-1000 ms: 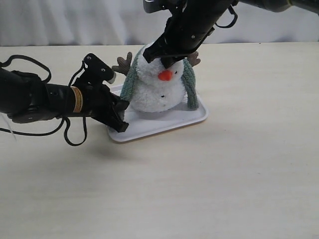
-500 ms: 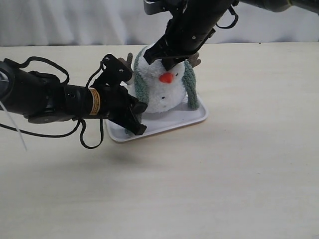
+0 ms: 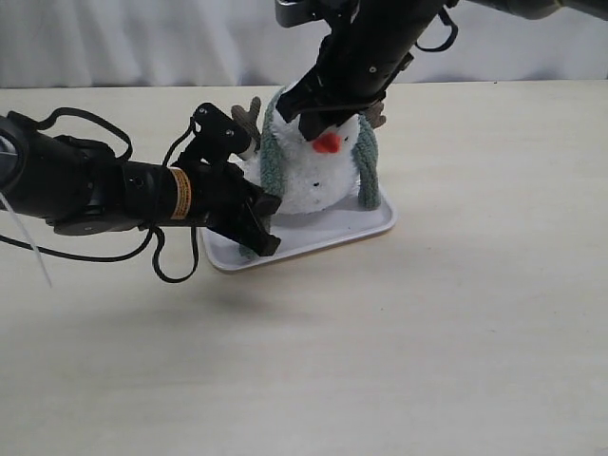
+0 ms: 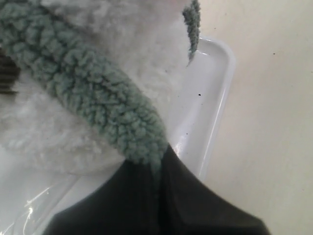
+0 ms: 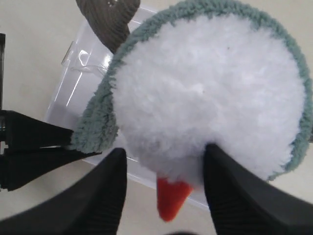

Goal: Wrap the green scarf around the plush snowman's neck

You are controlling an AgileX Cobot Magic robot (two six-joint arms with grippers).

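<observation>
The plush snowman [image 3: 309,180] stands on a white tray [image 3: 375,223], its orange nose [image 3: 328,142] facing the front. The green scarf [image 3: 271,161] runs behind the head and hangs down both sides. My left gripper [image 3: 258,228] is shut on the scarf's left end low at the tray's front; the left wrist view shows the scarf [image 4: 93,93] pinched between the dark fingers [image 4: 142,196]. My right gripper [image 3: 318,114] comes down from above, and its fingers [image 5: 110,191] press on both sides of the snowman's head [image 5: 210,83] near the nose [image 5: 171,198]. The neck is hidden.
The tray rim [image 4: 220,98] lies close to my left gripper, with bare light table beyond it. A brown twig arm [image 5: 110,14] sticks out behind the head. Loose black cables [image 3: 142,256] hang from the left arm over the table.
My left gripper has moved right along the tray's front with the scarf end, pulling the left strand across the body. The snowman's head has shifted slightly up and right under the right gripper.
</observation>
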